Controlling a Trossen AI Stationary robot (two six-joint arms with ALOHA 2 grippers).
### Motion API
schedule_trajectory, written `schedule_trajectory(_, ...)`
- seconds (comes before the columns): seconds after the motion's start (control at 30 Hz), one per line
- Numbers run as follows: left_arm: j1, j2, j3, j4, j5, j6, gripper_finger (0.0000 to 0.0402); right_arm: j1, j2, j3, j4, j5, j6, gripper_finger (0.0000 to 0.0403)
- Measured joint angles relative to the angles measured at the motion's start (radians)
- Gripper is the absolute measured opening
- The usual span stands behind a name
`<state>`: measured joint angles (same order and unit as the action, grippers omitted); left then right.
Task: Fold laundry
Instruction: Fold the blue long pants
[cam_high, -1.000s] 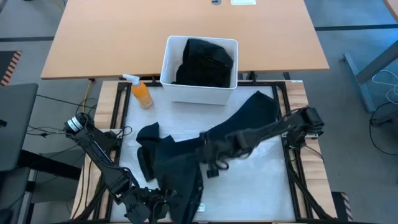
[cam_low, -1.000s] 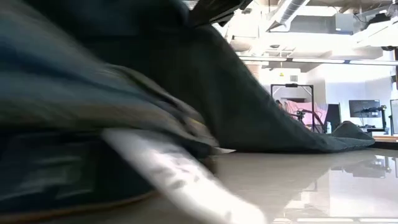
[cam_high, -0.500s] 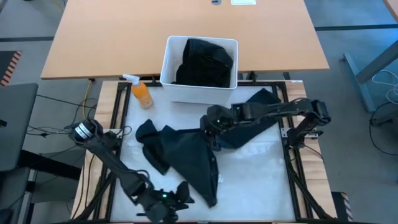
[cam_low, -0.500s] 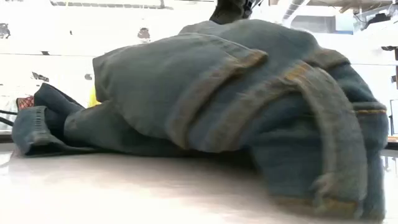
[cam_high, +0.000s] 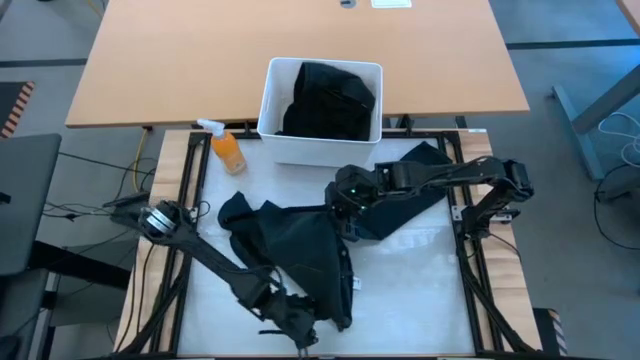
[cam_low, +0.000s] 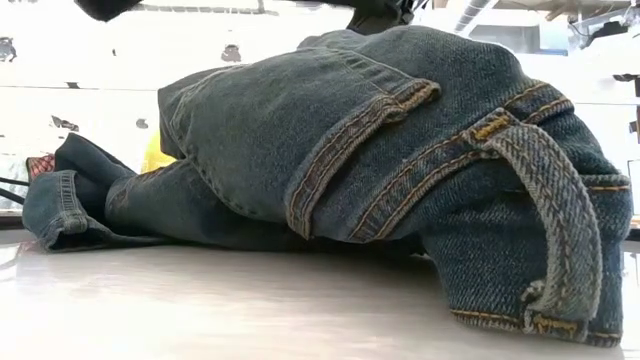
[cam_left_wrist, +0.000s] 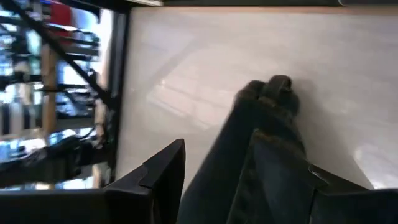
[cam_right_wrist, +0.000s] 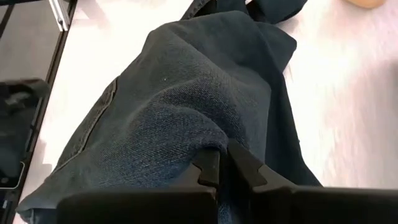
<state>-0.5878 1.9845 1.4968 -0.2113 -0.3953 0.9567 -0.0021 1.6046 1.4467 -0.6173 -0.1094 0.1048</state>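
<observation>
The right hand pinches a thin fold of the dark navy trousers, heaped mid-bench; the left hand, spread, hovers at their waistband. A pull could slip that pinch (denim is heavy), dropping the fold.

A robotics lab: a framed rig table with cables, a plain desk behind, grey floor, exposed ceiling ducts in a bright hall.
</observation>
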Motion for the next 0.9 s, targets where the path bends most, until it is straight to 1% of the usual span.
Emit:
schedule_trajectory(0.1,0.019,0.081,0.116,-0.072,0.038,-0.014,0.0182,0.0,0.0,0.0,-0.018,0.0,0.0,0.0031)
schedule_trajectory(0.2,0.029,0.162,0.252,-0.172,0.05,-0.004,0.0182,0.0,0.0,0.0,-0.033,0.0,-0.001,0.0032)
schedule_trajectory(0.27,0.03,0.218,0.342,-0.281,0.042,-0.004,0.0182,0.0,0.0,0.0,-0.043,0.0,-0.001,0.0032)
schedule_trajectory(0.37,0.034,0.294,0.471,-0.464,0.053,-0.062,0.0182,0.001,-0.003,0.0,-0.064,-0.001,-0.001,0.003)
schedule_trajectory(0.5,0.04,0.373,0.593,-0.668,0.089,-0.143,0.0175,0.001,-0.014,0.0,-0.068,-0.002,-0.006,0.0032)
schedule_trajectory(0.57,0.04,0.395,0.624,-0.724,0.1,-0.174,0.0157,0.0,-0.017,0.0,-0.065,-0.002,-0.01,0.0032)
schedule_trajectory(0.63,0.036,0.395,0.63,-0.738,0.107,-0.19,0.0127,-0.004,-0.023,0.0,-0.072,0.0,-0.018,0.003)
schedule_trajectory(0.7,0.032,0.391,0.632,-0.741,0.101,-0.2,0.0084,-0.007,-0.026,0.0,-0.075,0.0,-0.024,0.003)
schedule_trajectory(0.77,0.029,0.388,0.631,-0.757,0.086,-0.225,0.0032,-0.011,-0.032,0.0,-0.08,0.0,-0.026,0.003)
schedule_trajectory(0.8,0.029,0.387,0.631,-0.761,0.08,-0.248,0.0017,-0.012,-0.032,0.0,-0.08,0.0,-0.026,0.0031)
schedule_trajectory(0.9,0.028,0.377,0.634,-0.8,0.074,-0.348,0.0005,-0.014,-0.04,0.0,-0.092,0.005,-0.027,0.003)
